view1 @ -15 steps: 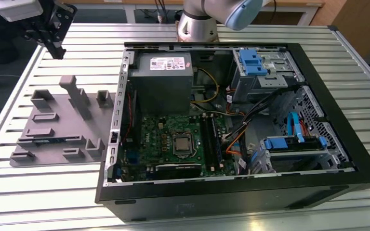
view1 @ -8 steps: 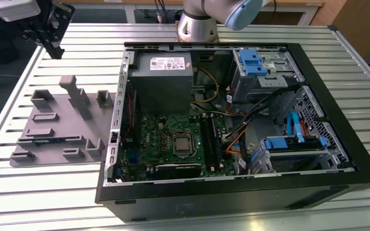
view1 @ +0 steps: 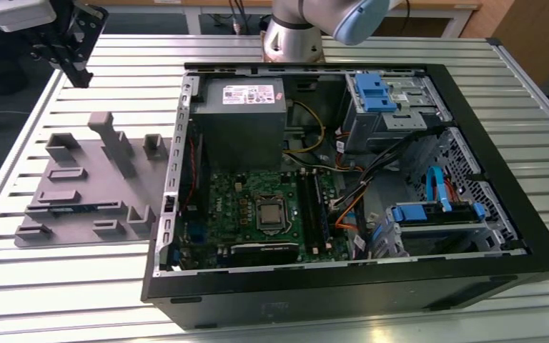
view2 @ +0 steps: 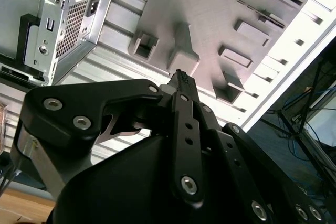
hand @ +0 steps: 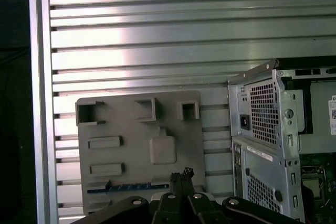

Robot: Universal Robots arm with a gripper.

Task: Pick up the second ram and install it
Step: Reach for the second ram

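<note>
The second ram (view1: pixel 74 208) is a thin blue strip lying edge-up in a long slot of the gray holder tray (view1: pixel 88 168), near the tray's front in the exterior view. In the first wrist view the ram (hand: pixel 131 187) shows as a blue line along the tray (hand: pixel 131 129). My gripper (view1: pixel 79 77) hangs high above the tray, on the exterior view's left. Its fingers look pressed together with nothing between them in both wrist views (hand: pixel 181 174) (view2: pixel 182 77).
An open black computer case (view1: pixel 503 214) lies on the slatted metal table (view1: pixel 83 300) right of the tray. Inside are the green motherboard (view1: pixel 246 207), a gray power supply (view1: pixel 241 118) and blue drive brackets (view1: pixel 379 93). The arm's base (view1: pixel 292 39) stands behind the case.
</note>
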